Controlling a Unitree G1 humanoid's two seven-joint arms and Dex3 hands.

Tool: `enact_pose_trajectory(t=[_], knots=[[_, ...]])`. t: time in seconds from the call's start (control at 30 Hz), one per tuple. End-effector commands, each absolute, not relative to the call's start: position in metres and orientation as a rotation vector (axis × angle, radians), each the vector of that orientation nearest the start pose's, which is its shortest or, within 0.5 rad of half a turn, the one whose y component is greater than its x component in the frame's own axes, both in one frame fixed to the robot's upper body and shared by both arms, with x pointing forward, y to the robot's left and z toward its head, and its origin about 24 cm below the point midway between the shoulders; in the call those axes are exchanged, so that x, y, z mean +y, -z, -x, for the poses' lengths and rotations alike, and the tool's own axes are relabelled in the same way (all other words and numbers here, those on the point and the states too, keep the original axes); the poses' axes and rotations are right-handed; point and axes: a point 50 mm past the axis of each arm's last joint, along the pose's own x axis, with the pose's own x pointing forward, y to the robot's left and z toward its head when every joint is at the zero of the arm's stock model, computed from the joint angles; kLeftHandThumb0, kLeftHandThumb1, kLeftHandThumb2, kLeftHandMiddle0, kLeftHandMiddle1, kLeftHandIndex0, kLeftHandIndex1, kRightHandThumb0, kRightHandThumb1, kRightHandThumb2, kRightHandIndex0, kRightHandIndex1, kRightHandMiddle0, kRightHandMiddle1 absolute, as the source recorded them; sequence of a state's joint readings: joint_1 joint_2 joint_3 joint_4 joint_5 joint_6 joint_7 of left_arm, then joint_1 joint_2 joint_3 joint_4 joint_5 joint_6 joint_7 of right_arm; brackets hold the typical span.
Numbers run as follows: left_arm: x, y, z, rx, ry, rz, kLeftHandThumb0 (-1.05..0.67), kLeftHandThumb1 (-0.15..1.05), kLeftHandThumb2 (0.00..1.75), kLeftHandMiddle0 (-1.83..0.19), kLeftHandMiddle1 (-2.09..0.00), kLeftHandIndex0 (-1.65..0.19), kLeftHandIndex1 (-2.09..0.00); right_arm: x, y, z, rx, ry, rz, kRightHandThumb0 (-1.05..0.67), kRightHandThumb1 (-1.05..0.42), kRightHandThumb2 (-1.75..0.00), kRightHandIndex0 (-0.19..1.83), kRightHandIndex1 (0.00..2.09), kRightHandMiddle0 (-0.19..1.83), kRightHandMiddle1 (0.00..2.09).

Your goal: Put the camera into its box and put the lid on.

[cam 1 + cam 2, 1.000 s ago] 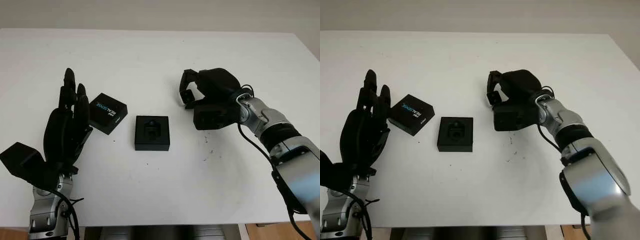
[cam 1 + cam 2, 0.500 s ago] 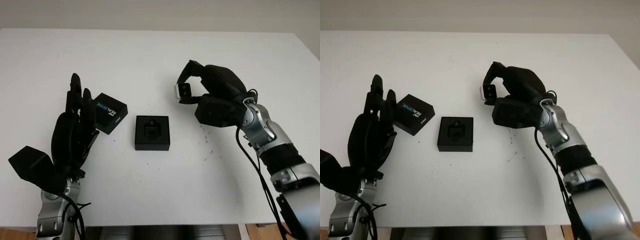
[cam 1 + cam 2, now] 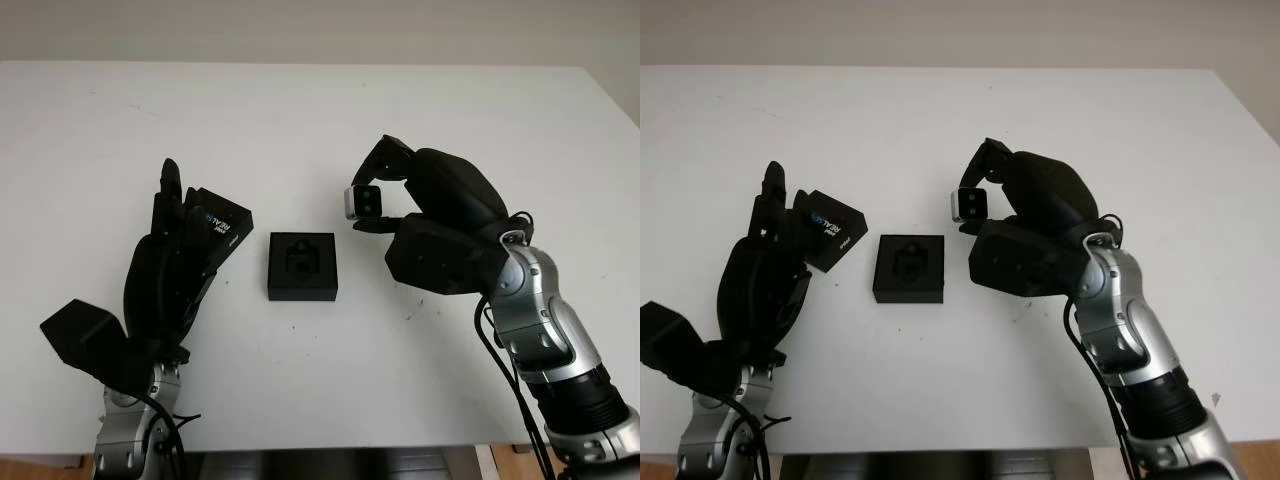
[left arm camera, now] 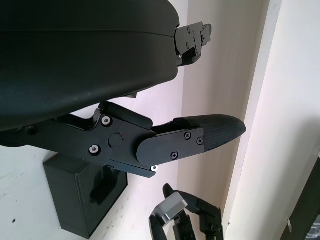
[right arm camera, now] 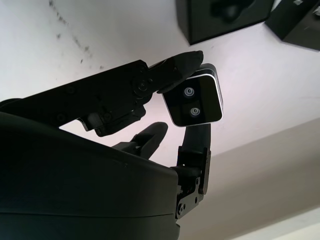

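Camera (image 3: 362,201) pinched in right hand (image 3: 440,230), box (image 3: 303,265) uncovered, left hand (image 3: 170,270) open beside lid (image 3: 222,226)

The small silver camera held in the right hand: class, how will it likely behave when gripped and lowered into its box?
The camera looks like a rigid block, so it probably won't flex. The right hand pinches it by its ends with fingertips only, so it could twist or slip. Its flat faces suggest it won't roll inside the box.

light: bright, even | shadows: soft, faint under box (image 3: 303,266) | wrist views: sharp
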State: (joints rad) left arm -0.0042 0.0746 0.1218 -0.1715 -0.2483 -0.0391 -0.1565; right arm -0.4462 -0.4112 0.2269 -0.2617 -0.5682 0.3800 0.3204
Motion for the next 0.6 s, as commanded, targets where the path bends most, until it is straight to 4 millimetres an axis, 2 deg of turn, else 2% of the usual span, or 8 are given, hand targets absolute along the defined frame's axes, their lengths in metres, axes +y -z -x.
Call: enact_pose_trajectory(t=[0.0,0.13,0.33,0.57], knots=[[0.18,-0.089,-0.248,-0.237,0.063,0.149,-0.7,1.05,0.59,0.19,0.0,0.19,0.0,-0.134,-0.184,-0.3,-0.237,-0.252,0.978,-0.37,-1.05,-0.11,0.51,0.28,0.39,2.09],[0.179,-0.088,-0.248,-0.238,0.063,0.151,-0.7,1.05,0.61,0.19,0.0,0.19,0.0,-0.128,-0.189,-0.305,-0.207,-0.323,0.969,-0.38,-1.05,-0.11,0.5,0.28,0.45,2.09],[0.179,-0.088,-0.247,-0.239,0.053,0.156,-0.7,1.05,0.6,0.19,0.0,0.19,0.0,-0.114,-0.194,-0.309,-0.224,-0.372,0.982,-0.4,-1.05,-0.12,0.49,0.26,0.4,2.09],[0.183,-0.089,-0.243,-0.245,0.044,0.152,-0.68,1.05,0.6,0.19,0.0,0.19,0.0,-0.096,-0.188,-0.308,-0.259,-0.385,0.915,-0.4,-1.04,-0.11,0.5,0.28,0.39,2.09]])
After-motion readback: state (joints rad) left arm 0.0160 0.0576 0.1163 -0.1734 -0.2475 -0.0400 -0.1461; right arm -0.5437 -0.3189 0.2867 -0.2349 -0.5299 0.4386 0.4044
